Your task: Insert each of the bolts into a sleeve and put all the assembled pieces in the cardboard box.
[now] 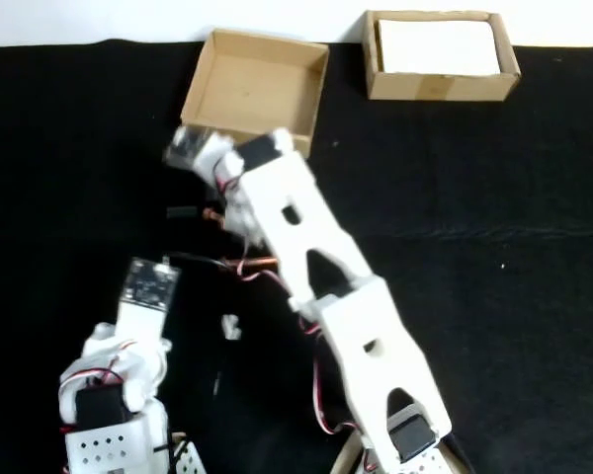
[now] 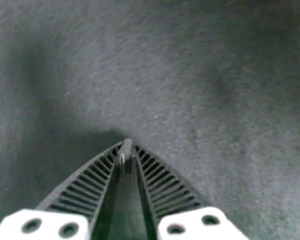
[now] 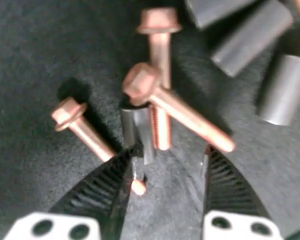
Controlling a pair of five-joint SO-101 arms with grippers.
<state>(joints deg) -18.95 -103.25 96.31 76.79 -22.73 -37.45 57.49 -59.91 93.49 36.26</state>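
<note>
Bolts (image 3: 159, 47) lie piled beside grey sleeves (image 3: 250, 35) on the tabletop (image 3: 30, 60). Right gripper (image 3: 171, 150): fingers apart over pile. Left gripper (image 2: 126, 147): fingers together, nothing visibly held. Picking stage, I judge; next I'd close on one bolt.

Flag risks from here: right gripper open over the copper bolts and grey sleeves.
1. The open right gripper sits at a tangle: a slanted copper hex-head bolt crosses over a second copper bolt beside a grey tubular sleeve. Closing could pinch several or flick one away.
2. Loose grey cylindrical sleeves lie close by; a nudge might roll them.
</note>
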